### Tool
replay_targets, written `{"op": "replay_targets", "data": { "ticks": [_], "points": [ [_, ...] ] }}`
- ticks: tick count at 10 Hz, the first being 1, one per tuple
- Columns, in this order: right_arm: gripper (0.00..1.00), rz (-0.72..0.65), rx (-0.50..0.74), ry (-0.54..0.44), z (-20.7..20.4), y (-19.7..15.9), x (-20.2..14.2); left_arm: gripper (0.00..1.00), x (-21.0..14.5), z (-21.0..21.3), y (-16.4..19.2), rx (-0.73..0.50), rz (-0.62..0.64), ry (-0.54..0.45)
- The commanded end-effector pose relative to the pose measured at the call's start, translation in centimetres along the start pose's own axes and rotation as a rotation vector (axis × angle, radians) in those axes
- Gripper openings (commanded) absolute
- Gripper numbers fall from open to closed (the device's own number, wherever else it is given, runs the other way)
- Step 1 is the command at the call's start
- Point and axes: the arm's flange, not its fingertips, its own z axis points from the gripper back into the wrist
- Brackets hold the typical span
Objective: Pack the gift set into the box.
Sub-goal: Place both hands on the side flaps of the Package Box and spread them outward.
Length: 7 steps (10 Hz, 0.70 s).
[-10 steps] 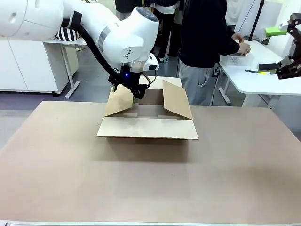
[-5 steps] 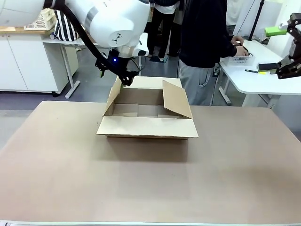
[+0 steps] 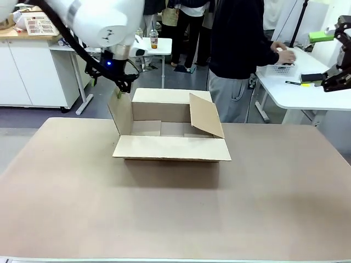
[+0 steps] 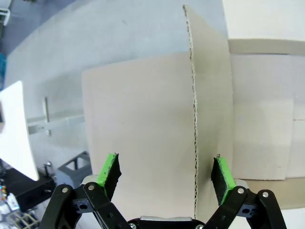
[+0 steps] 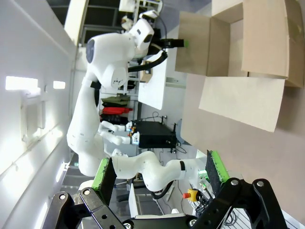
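Note:
The box (image 3: 171, 143) stands open in the middle of the brown table, its front flap lying flat toward me and its right flap leaning inward. Its left flap (image 3: 120, 115) stands nearly upright. My left gripper (image 3: 122, 85) hovers just above that flap's top edge. In the left wrist view the left gripper (image 4: 167, 171) is open, and the flap's corrugated edge (image 4: 194, 119) runs between the fingers without being pinched. My right gripper (image 3: 335, 76) is raised at the far right, off the table; the right gripper (image 5: 160, 174) is open and holds nothing. The gift set is out of view.
A person in a dark top (image 3: 236, 38) stands behind the box, hands at a white side table (image 3: 296, 90) with a small basket. Bare brown tabletop (image 3: 175, 213) stretches in front of and beside the box.
My left gripper has moved left and up from the box's opening. The left flap has swung from leaning inward to nearly upright. The right arm has stayed put.

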Motion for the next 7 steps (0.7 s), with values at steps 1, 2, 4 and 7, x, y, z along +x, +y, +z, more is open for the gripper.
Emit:
{"op": "replay_targets", "data": {
  "ticks": [1, 2, 4, 7],
  "points": [
    [1.00, 0.028, 0.003, 0.006, 0.0, 0.0, 0.2, 1.00, -2.2, -0.6, 2.5, -0.142, 0.119, -0.030],
    [1.00, 0.028, 0.003, 0.006, 0.0, 0.0, 0.2, 1.00, -2.8, -1.2, 4.1, -0.215, 0.190, -0.033],
    [1.00, 0.028, 0.003, 0.006, 0.0, 0.0, 0.2, 1.00, -3.9, -2.4, 6.3, -0.302, 0.279, -0.037],
    [1.00, 0.028, 0.003, 0.006, 0.0, 0.0, 0.2, 1.00, -5.7, -4.7, 8.4, -0.515, 0.376, -0.004]
  ]
}}
